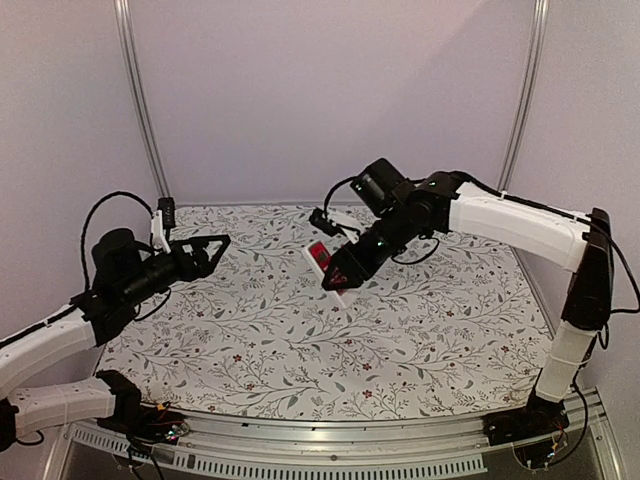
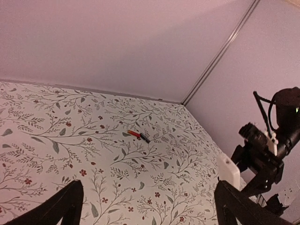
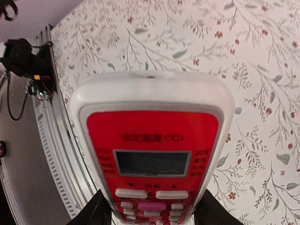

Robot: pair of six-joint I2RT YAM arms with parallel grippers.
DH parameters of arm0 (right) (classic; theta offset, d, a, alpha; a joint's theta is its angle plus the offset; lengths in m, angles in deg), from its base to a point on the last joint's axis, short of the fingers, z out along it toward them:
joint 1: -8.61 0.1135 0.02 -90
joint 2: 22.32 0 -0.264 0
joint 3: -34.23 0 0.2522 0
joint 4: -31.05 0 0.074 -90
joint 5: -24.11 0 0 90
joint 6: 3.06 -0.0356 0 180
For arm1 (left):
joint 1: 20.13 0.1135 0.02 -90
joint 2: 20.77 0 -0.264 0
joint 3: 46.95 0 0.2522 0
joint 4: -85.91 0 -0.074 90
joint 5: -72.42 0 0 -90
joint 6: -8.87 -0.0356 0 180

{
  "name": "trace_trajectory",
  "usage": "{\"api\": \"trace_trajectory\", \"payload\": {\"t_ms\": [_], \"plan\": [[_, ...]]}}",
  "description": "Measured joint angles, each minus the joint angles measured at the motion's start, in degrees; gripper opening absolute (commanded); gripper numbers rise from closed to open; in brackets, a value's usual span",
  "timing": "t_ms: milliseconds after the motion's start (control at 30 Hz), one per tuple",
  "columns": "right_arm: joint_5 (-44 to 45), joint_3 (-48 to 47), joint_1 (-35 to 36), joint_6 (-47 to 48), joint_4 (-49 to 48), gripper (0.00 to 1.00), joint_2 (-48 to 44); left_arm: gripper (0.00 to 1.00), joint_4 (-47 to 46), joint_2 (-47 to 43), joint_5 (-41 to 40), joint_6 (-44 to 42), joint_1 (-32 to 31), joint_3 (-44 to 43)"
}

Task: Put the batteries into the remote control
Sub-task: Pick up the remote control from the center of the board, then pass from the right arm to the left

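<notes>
Remote control [image 3: 151,140] edges in right gripper [image 1: 337,278]

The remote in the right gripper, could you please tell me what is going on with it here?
The right gripper is clamped on the remote at its button end, with the red face towards the wrist camera. The left gripper hangs open over the left side of the table, holding nothing. Two batteries lie on the table, away from both grippers. Loading has not yet begun.

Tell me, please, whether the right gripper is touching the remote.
Touching: the right wrist view shows the fingers of the right gripper pressed against both sides of the remote, with no gap.
</notes>
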Motion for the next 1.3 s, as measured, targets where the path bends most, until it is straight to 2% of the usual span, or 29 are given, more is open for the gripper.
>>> {"api": "trace_trajectory", "payload": {"t_ms": [133,233,367,633,933,1200,1300], "plan": [[-6.5,3.7,-3.5,-2.2,-11.2,0.43,-12.5,0.98,-5.7,2.3,5.5,-3.1,-5.6,-0.3],[-10.8,6.1,-3.6,-3.5,-18.3,0.43,-18.4,0.98,-8.5,5.2,8.8,-6.3,-10.9,-1.9],[-16.1,12.2,-3.1,-5.1,-27.9,0.42,-23.1,0.99,-11.9,10.6,12.8,-10.4,-16.8,-5.7],[-21.7,22.2,-3.1,-7.3,-39.8,0.4,-28.7,0.99,-15.6,21.7,18.6,-15.9,-26.2,-15.5],[-27.0,25.7,-3.2,-10.4,-49.7,0.4,-31.4,0.98,-16.6,30.7,20.3,-18.0,-30.8,-24.2],[-27.9,26.8,-3.2,-11.2,-52.4,0.39,-31.4,0.82,-18.3,33.7,23.3,-17.6,-32.5,-26.0],[-28.4,27.5,-3.2,-11.2,-52.9,0.39,-31.4,0.8,-19.1,33.7,23.5,-17.0,-32.5,-26.0]]}}
